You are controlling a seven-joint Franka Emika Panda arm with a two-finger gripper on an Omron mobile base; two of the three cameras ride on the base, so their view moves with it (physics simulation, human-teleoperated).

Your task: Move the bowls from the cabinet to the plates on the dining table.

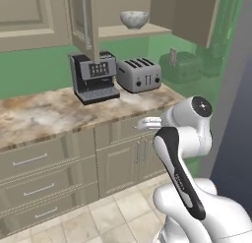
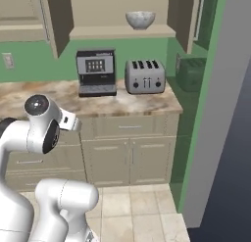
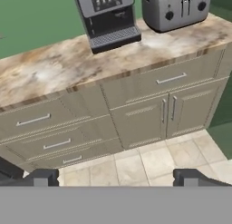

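- Bowl point(image 1: 134, 19), pale marbled, sits on the shelf of the open cabinet point(image 1: 84, 20), above the toaster point(image 1: 140, 75).
- Coffee machine point(image 1: 94, 76) stands just beside the toaster on the counter point(image 1: 34, 114).
- Hand point(image 3: 116, 178) spreads wide, holding nothing, in front of the counter's drawers.

Looking from the left base camera, we see a pale marbled bowl point(image 1: 134, 19) on the shelf point(image 1: 147, 30) of the open cabinet point(image 1: 83, 20), well above our folded arm point(image 1: 183, 138). Below it on the desk point(image 1: 44, 114) a coffee machine point(image 1: 94, 77) stands just beside a toaster point(image 1: 139, 75). Drawers point(image 1: 37, 175) fill the front under the desk. We can make out our end effector here.
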